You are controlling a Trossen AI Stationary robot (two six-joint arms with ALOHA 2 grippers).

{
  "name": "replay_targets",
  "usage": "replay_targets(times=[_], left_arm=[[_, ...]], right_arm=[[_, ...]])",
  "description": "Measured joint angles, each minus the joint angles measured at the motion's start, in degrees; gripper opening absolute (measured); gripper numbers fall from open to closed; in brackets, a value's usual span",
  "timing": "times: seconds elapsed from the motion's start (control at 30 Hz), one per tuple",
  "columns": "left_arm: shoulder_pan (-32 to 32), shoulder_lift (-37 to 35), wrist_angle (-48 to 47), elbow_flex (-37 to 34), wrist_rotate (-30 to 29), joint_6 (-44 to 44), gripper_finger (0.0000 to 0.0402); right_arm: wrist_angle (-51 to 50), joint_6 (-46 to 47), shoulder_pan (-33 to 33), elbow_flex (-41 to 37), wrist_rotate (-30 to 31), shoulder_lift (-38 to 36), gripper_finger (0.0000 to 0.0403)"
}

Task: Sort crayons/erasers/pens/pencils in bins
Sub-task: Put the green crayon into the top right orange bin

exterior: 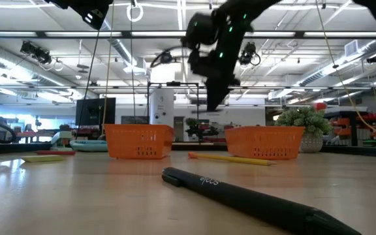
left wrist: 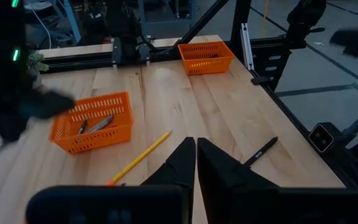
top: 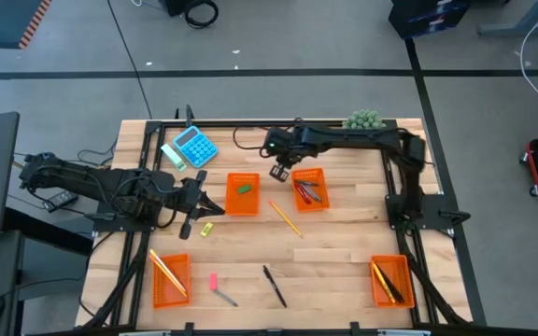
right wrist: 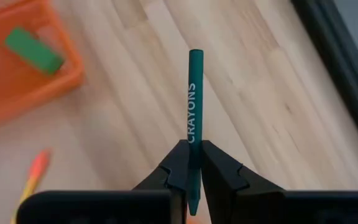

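My right gripper [top: 280,174] [right wrist: 193,168] hangs above the table between the two far orange bins, shut on a teal crayon [right wrist: 194,106] printed "CRAYONS". The bin [top: 242,193] to its left holds a green eraser [right wrist: 33,50]. The bin [top: 309,189] to its right holds several crayons. My left gripper [top: 211,205] [left wrist: 196,155] waits shut at the table's left, holding nothing. A yellow pencil [top: 285,217], a black pen [top: 274,286], a pink eraser [top: 213,280] and a yellow eraser [top: 206,227] lie loose on the wood. My right gripper pinches the crayon's lower shaft [right wrist: 194,148] between its two fingers. The crayon lies along the fingers, most of its length sticking out past the fingertips and a short end [right wrist: 194,200] reaching back between them. The fingers slant steeply down, and the crayon is lifted clear of the table.
A blue calculator [top: 195,147] lies at the far left and a small green plant [top: 363,119] at the far right. Two more orange bins [top: 170,279] [top: 390,280] with long sticks stand at the near corners. A small grey stick [top: 225,298] lies beside the pink eraser.
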Motion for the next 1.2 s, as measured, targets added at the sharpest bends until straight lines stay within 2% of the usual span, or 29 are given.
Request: replay_targets(times=[0.2,0.43,0.63,0.93,1.2], left_arm=[[0.0,0.0,0.0,0.0,0.0,-0.3,0.0031],[-0.4,0.0,-0.2,0.0,0.0,-0.3,0.0027],[-0.6,0.0,-0.2,0.0,0.0,-0.1,0.0024],[-0.6,0.0,-0.6,0.0,0.0,0.1,0.0036],[-0.6,0.0,-1.0,0.0,0.0,0.1,0.0030]], right_arm=[[-9.0,9.2,4.4,-1.1,1.2,-8.5,0.0041],[-8.3,19.4,11.3,-16.2,2.7,-13.3,0.0041],[-0.8,22.8,12.9,-26.3,3.0,-14.7,0.0040],[9.7,21.9,11.9,-31.5,0.4,-14.9,0.0040],[14.8,23.4,11.6,-37.5,-0.2,-14.9,0.0040]])
